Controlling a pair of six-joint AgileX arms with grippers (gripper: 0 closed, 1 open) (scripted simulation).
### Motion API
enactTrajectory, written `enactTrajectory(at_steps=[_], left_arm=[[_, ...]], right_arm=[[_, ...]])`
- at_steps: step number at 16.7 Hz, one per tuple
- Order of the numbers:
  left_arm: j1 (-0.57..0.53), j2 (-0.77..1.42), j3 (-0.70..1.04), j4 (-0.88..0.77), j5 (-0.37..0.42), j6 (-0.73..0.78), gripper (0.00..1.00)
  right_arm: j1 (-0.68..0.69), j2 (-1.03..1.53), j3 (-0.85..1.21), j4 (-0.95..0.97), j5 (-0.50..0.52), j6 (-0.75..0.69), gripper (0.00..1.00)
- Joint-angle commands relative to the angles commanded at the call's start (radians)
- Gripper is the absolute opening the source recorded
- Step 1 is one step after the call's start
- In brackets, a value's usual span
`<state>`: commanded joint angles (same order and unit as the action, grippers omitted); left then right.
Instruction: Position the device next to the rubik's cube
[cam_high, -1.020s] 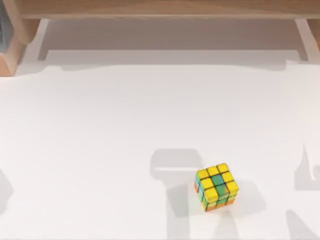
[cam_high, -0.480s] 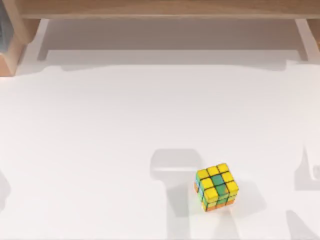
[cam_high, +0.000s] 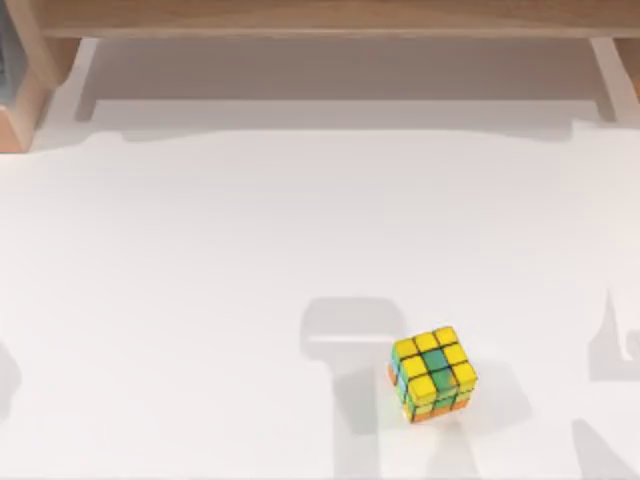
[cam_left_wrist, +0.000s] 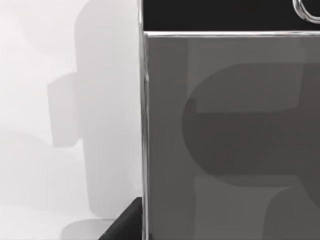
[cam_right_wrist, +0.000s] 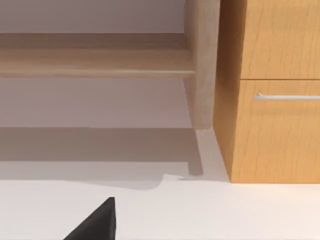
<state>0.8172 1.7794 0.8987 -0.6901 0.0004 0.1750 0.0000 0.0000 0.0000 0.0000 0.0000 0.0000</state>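
Resting on white table (cam_high: 200, 260): rubik's cube (cam_high: 433, 374), yellow-green top. Device (cam_left_wrist: 230, 135) dark, glossy, silver-rimmed. Hand states: cannot tell.

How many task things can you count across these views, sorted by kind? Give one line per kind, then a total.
Rubik's cube: 1
Device, seen close up from the left wrist: 1
Total: 2
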Motion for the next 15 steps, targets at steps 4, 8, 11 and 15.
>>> enactTrajectory(at_steps=[4,8,11,15], left_arm=[[0.0,0.0,0.0,0.0,0.0,0.0,0.0],[0.0,0.0,0.0,0.0,0.0,0.0,0.0],[-0.001,-0.016,0.007,-0.009,0.002,0.0,0.0],[-0.001,-0.037,0.026,-0.05,0.002,0.0,0.0]], right_arm=[[0.0,0.0,0.0,0.0,0.0,0.0,1.0],[0.0,0.0,0.0,0.0,0.0,0.0,1.0],[0.0,0.0,0.0,0.0,0.0,0.0,1.0],[0.0,0.0,0.0,0.0,0.0,0.0,1.0]])
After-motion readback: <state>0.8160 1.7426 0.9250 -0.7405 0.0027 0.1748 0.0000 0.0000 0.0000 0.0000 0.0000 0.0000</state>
